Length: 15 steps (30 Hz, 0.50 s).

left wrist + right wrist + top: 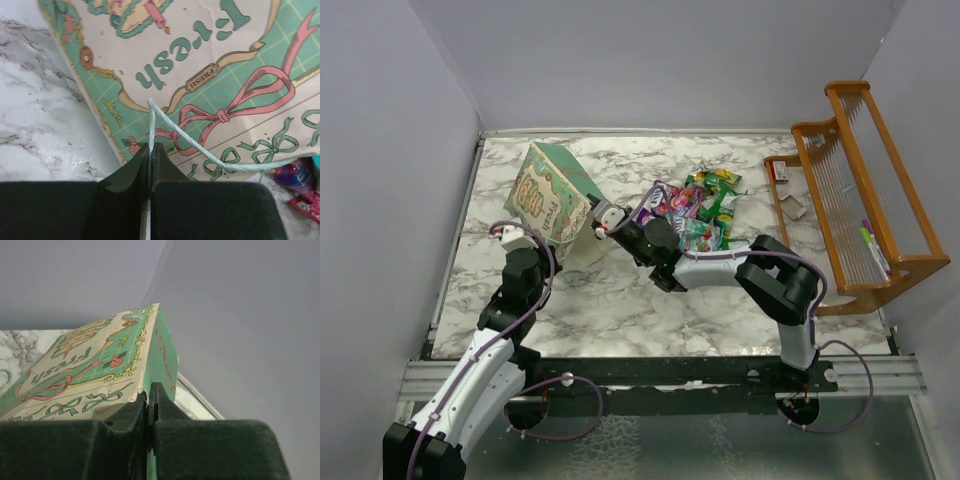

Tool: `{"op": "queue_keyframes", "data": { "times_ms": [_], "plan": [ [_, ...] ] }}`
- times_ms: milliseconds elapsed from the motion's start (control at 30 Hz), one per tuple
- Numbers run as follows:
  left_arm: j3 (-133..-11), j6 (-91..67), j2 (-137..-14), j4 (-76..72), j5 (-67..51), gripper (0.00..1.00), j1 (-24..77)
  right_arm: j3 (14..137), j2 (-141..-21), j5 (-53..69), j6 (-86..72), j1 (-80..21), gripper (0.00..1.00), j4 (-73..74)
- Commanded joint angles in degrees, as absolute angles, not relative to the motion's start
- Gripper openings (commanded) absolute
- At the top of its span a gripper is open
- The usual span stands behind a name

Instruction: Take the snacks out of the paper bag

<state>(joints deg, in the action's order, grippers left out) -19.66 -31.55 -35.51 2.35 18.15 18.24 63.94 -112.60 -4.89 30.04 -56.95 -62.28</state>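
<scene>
The paper bag (552, 192), pale green with a printed side, is tilted up off the marble table at the back left. My left gripper (516, 237) is at its lower left, shut on the bag's pale-green string handle (151, 125). The printed side of the bag (200, 65) fills the left wrist view. My right gripper (595, 224) is shut on the bag's rim at a corner (142, 387). The snacks (698, 208), shiny purple, pink and green packets, lie in a pile on the table right of the bag. A few of the snacks (296, 176) show beside the bag.
An orange wooden rack (865, 190) stands along the right edge, with pens (873, 246) in it. A small red box (780, 170) and a small translucent cup (796, 207) lie on the rack's lowest shelf. Grey walls close in the table at the left, back and right.
</scene>
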Motion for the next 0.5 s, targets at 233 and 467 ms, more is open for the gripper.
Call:
{"op": "queue_keyframes", "data": {
  "times_ms": [233,467],
  "plan": [
    [-19.1,-42.0,-37.3,1.7,27.7,0.0,18.1,66.6,-113.4,-12.4,32.6,-59.9,0.01,-73.2],
    [-11.0,-48.1,-31.7,-10.6,30.9,0.0,18.1,64.5,-113.7,-13.7,34.5,-61.8,0.01,-80.5]
  ]
}}
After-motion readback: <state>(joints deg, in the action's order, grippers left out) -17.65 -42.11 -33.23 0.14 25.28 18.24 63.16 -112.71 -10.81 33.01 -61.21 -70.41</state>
